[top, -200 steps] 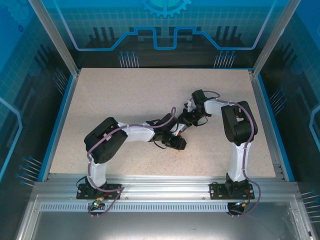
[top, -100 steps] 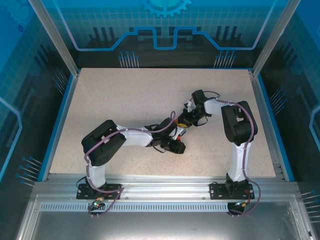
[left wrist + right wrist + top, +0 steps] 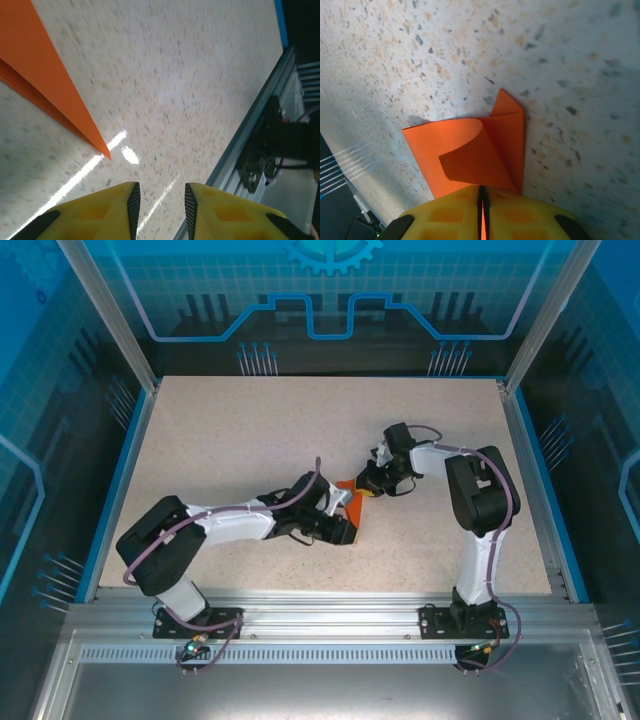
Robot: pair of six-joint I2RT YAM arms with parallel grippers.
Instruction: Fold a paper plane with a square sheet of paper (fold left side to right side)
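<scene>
My right end effector [image 3: 481, 201] pinches the edge of the orange square sheet of paper [image 3: 470, 150], folded, 1 flap curling, at mid surface [image 3: 250, 430]; my left end effector [image 3: 160, 200], parted and empty, sits just short of its tip.

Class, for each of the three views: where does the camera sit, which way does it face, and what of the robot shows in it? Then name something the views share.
Top external: above and behind the bases, looking down on the table; left arm and right arm show whole.
Left wrist: on the left arm, looking low across the table towards the frame rail; left gripper at the bottom edge, open.
Right wrist: on the right arm, looking down at the table; right gripper pinching the orange paper.
Shared: the orange paper shows in all three.
</scene>
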